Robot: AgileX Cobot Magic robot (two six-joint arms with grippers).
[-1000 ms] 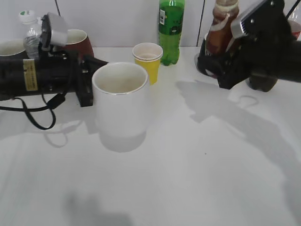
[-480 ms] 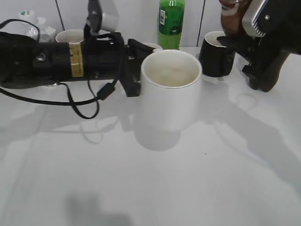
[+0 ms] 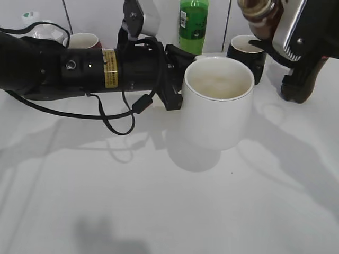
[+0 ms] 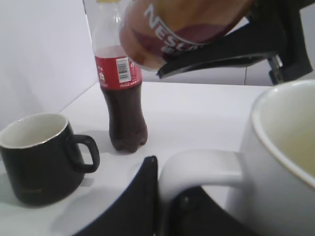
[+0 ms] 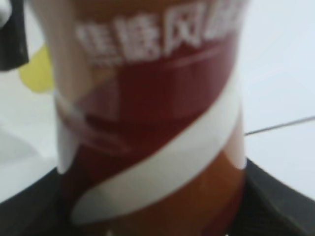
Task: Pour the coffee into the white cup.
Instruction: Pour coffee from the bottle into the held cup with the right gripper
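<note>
Above white table, left tool (gripping handle) carried white cup rightward; right tool clamps coffee bottle.

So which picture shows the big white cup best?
The exterior view: the whole white cup shows, held up by the left tool at its handle. The left wrist view shows only its handle and part of its rim. The right wrist view doesn't show it.

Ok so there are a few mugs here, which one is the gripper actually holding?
The large white cup, lifted off the table with its handle clamped in the left gripper. The black mug and the reddish-brown mug both stand unheld at the back.
</note>
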